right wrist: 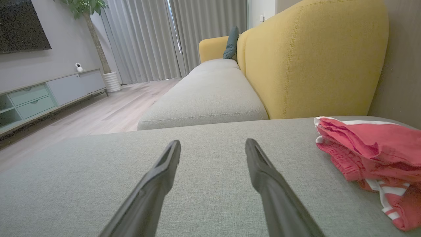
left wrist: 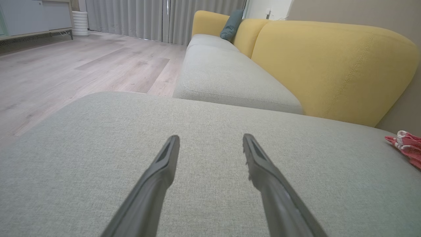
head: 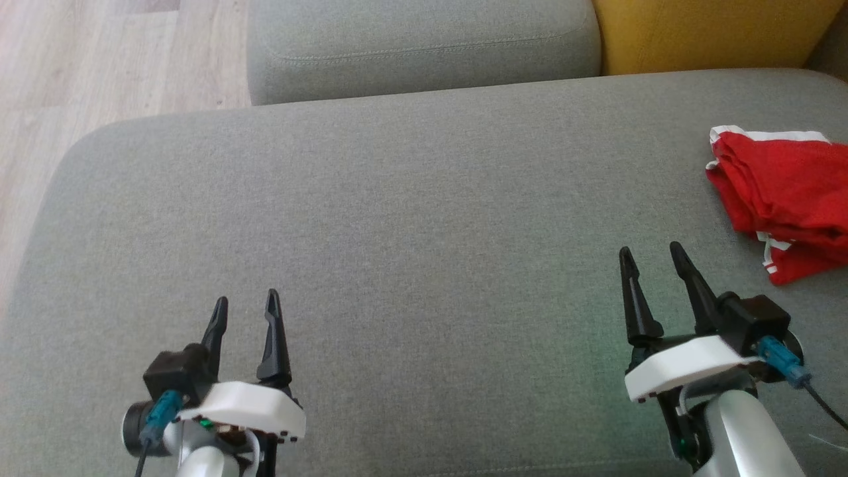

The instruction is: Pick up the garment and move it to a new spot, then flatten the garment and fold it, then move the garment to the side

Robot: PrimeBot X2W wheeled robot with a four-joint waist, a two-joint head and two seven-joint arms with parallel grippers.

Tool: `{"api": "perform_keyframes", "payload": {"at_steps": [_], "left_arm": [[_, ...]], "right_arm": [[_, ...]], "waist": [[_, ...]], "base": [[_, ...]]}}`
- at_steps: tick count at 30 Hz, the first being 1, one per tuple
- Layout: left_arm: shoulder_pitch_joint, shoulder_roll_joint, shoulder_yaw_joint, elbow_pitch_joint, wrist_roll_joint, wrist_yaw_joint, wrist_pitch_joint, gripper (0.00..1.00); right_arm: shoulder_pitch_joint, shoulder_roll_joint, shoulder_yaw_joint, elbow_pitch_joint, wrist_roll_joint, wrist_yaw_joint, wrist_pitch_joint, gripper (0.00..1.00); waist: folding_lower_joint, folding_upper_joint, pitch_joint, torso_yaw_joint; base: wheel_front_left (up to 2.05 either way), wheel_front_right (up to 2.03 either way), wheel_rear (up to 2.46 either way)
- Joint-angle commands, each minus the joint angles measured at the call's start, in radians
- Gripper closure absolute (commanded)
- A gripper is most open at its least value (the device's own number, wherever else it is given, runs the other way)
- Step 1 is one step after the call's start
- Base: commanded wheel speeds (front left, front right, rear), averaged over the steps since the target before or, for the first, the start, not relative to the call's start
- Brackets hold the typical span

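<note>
A: On the woven grey seat cushion (head: 397,232), far right: what's that?
B: The garment (head: 788,199), red cloth, white-striped, folded in a rumpled bundle.
A: Left jaws, right jaws?
B: Both spread wide, empty, tapered dark prongs, the right pair near it.

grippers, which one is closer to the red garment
The right gripper: the red garment lies just beyond it to its right, while the left gripper is far off across the grey cushion.
</note>
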Motion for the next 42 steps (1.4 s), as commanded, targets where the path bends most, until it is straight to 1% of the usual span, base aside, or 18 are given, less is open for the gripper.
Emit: {"api": "perform_keyframes", "payload": {"at_steps": [1, 18, 19, 23, 24, 42], "left_arm": [[-0.035, 0.000, 0.031, -0.036, 0.010, -0.001, -0.012, 0.00], [-0.026, -0.001, 0.023, -0.047, -0.001, -0.010, -0.012, 0.00], [0.002, 0.000, -0.004, -0.014, -0.003, -0.009, 0.000, 1.00], [0.026, -0.001, -0.005, 0.046, -0.004, -0.011, 0.003, 1.00], [0.029, -0.001, -0.002, 0.050, -0.022, -0.014, 0.007, 1.00], [0.010, 0.007, 0.034, 0.050, -0.211, -0.048, 0.049, 1.00]], "right_arm": [[-0.027, 0.001, 0.026, -0.028, 0.003, 0.007, -0.011, 0.00], [-0.023, 0.001, 0.027, -0.030, 0.003, 0.007, 0.001, 0.00], [0.001, 0.000, 0.000, 0.000, 0.000, 0.000, 0.001, 1.00], [0.037, 0.001, 0.000, 0.063, 0.001, 0.000, 0.002, 1.00], [0.041, 0.001, -0.002, 0.067, 0.021, 0.000, 0.006, 1.00], [0.037, 0.001, -0.028, 0.049, 0.219, 0.001, 0.044, 1.00]], "waist": [[0.0001, -0.0001, 0.000, 0.000], [0.0001, -0.0001, -0.011, 0.001], [0.0001, -0.0001, -0.012, 0.001], [0.0001, -0.0001, -0.012, 0.001], [0.0001, -0.0001, -0.012, 0.001], [0.0001, -0.0001, -0.010, 0.009]], "base": [[0.00, 0.00, 0.00], [0.00, 0.00, 0.00], [0.00, 0.00, 0.00], [0.00, 0.00, 0.00], [0.00, 0.00, 0.00], [0.00, 0.00, 0.00]]}}
